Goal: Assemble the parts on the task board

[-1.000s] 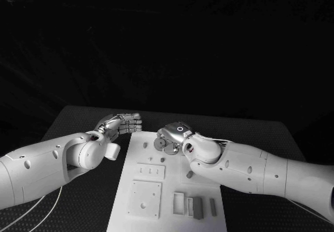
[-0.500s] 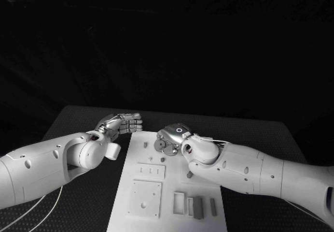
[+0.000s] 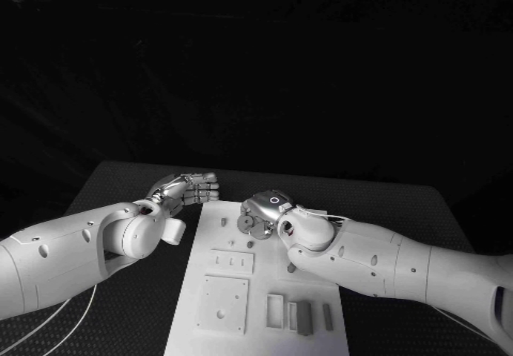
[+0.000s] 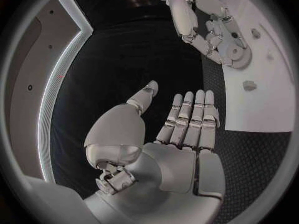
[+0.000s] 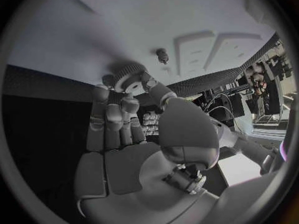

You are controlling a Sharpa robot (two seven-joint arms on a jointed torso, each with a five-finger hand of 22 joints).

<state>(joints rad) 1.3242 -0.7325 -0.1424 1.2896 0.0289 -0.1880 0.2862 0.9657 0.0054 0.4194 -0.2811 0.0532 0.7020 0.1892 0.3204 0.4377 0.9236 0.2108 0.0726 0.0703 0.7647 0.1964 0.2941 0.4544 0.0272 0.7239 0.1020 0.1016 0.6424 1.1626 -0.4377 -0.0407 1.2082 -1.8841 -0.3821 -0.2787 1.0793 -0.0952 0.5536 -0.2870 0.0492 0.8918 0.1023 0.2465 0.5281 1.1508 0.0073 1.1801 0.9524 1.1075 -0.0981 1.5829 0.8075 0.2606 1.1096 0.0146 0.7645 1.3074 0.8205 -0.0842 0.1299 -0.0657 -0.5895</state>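
The white task board (image 3: 203,285) lies lengthwise in the middle of the table. Over its far end my right hand (image 3: 263,211) pinches a small toothed gear (image 5: 129,78) between thumb and fingertips. The gear (image 3: 245,220) hangs close above the board (image 5: 93,30), near a short peg (image 5: 162,55); whether it touches the board I cannot tell. My left hand (image 3: 188,189) hovers beside the board's far left corner, off the board, holding nothing. Its fingers (image 4: 190,119) are straight and side by side, the thumb apart. The left wrist view also shows the right hand (image 4: 209,30) over the board (image 4: 261,99).
Nearer to me the board carries a slotted plate (image 3: 230,262), a square plate (image 3: 222,304) and several upright grey pieces (image 3: 299,316). Black table mat (image 3: 128,311) lies on both sides of the board. A thin cable (image 3: 64,319) runs along the left.
My right forearm has drifted slightly to the left while the hand stays over the board's far end with the gear. The left hand has not moved.
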